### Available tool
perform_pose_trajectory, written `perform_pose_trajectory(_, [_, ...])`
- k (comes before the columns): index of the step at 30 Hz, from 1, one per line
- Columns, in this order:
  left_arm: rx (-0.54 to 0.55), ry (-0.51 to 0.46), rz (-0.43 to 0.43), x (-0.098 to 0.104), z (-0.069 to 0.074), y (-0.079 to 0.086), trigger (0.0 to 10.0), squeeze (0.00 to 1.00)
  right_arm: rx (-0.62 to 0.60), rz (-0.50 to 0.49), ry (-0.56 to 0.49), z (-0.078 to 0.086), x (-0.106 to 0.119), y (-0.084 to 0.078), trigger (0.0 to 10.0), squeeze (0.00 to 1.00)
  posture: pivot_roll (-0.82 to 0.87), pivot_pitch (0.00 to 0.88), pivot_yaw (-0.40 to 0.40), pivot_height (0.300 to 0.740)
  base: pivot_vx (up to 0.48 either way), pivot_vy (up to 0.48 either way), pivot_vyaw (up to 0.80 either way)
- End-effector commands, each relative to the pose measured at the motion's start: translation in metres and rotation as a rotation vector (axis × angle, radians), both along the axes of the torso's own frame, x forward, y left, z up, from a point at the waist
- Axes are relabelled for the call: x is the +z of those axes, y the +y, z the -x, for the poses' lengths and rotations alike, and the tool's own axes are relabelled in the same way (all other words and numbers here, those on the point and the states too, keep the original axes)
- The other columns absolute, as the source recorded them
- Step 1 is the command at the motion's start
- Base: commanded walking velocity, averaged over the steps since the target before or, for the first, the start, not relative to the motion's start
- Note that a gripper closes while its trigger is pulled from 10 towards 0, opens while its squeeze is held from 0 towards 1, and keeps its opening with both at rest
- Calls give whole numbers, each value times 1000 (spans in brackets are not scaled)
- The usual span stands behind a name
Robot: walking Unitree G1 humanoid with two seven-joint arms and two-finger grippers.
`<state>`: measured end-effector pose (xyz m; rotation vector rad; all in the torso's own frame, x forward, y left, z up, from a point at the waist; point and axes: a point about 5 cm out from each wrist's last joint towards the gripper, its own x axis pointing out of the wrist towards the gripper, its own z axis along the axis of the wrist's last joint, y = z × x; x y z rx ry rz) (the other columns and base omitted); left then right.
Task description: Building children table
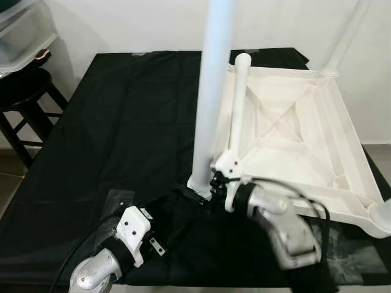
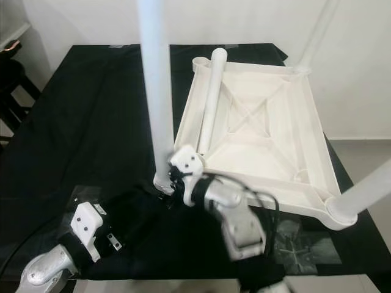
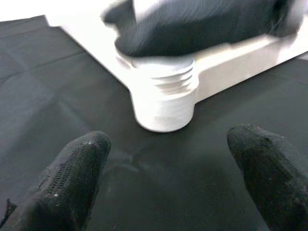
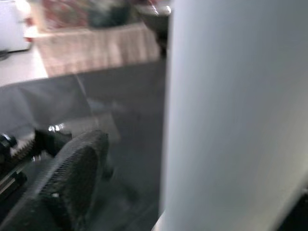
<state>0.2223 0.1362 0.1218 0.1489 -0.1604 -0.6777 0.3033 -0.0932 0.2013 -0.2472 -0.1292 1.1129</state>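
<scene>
Table: white plastic child's table (image 2: 256,140), upside down on the black-draped tabletop (image 2: 91,122), toward its right edge.
Leg: pale leg (image 2: 156,91), upright in the table's near-left corner socket.
Loose leg: white leg (image 2: 211,101), lying along the table's left rim.
Right pincer (image 2: 177,180): at the upright leg's base; cannot tell whether spread or closed.
Left pincer (image 3: 168,178): fingers spread, low over the cloth, just before the socket.
Stool: dark stool (image 1: 24,101), beside the tabletop's far-left corner.

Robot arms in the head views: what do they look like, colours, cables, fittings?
Both arms are silver metal with black wrist sections. The left gripper has two long black textured fingers; a white bracket sits at its wrist. The right gripper carries a similar white bracket, with black cables looping along its forearm.
</scene>
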Motion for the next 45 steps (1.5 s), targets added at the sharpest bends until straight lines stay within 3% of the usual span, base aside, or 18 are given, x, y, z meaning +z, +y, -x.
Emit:
perform_pose_trajectory(1, [-5,23,-12,-6,3,0,10000,0,68,0,6,2,-3,0,10000,0,25,182,12,740,0,0,0])
perform_pose_trajectory(6, [-4,28,-16,-7,2,-2,10000,0,255,112,15,-22,12,-11,10000,0,53,175,-1,740,0,0,0])
perform_pose_trajectory(12, [0,27,-18,-8,2,-3,10000,0,351,117,48,-40,29,-12,10000,0,68,172,-12,740,0,0,0])
perform_pose_trajectory(13, [2,27,-15,-8,2,-3,10000,0,350,104,51,-45,33,-12,9373,0,72,172,-17,740,0,0,0])
perform_pose_trajectory(14, [6,28,-11,-8,2,-3,10000,0,355,91,55,-49,37,-12,2235,0,74,171,-20,740,0,0,0])
perform_pose_trajectory(15, [6,28,-11,-8,2,-3,10000,0,355,91,55,-49,37,-12,2235,0,74,171,-20,740,0,0,0])
perform_pose_trajectory(16, [9,28,-8,-8,2,-3,10000,0,357,80,63,-52,39,-12,0,0,74,171,-20,740,0,0,0])
perform_pose_trajectory(25, [23,25,5,-8,2,-3,10000,0,423,85,123,-55,28,-19,0,0,74,175,-26,740,0,0,0])
perform_pose_trajectory(31, [24,19,8,-7,1,-4,10000,0,358,35,114,-48,16,-26,0,0,45,188,-26,740,0,0,0])
perform_pose_trajectory(33, [27,16,9,-6,2,-3,10000,0,121,-9,161,-36,-13,-17,0,0,18,202,-52,740,0,0,0])
perform_pose_trajectory(35, [27,16,9,-6,2,-3,10000,0,121,-9,161,-36,-13,-17,0,0,18,202,-52,740,0,0,0])
perform_pose_trajectory(36, [28,14,8,-6,2,-2,10000,0,4,-26,183,-31,-24,-12,0,0,16,205,-55,740,0,0,0])
perform_pose_trajectory(37, [34,12,13,-4,2,0,10000,0,-314,-38,178,-24,-42,-5,0,0,-2,223,-42,740,0,0,0])
perform_pose_trajectory(38, [41,14,22,-4,1,2,10000,0,-445,-51,198,-4,-56,5,0,0,-18,235,-18,740,0,0,0])
perform_pose_trajectory(39, [41,14,22,-4,1,2,10000,0,-445,-51,198,-4,-56,5,0,0,-18,235,-18,740,0,0,0])
perform_pose_trajectory(40, [43,18,29,-4,-1,3,10000,0,-478,-57,202,19,-62,20,0,0,-40,213,-8,740,0,0,0])
perform_pose_trajectory(42, [39,20,28,-4,-1,2,10000,0,-407,-49,198,23,-62,27,0,0,-40,213,-8,740,0,0,0])
perform_pose_trajectory(45, [13,21,17,-4,-3,0,10000,0,-388,-33,172,16,-61,27,0,0,-23,207,-22,740,0,0,0])
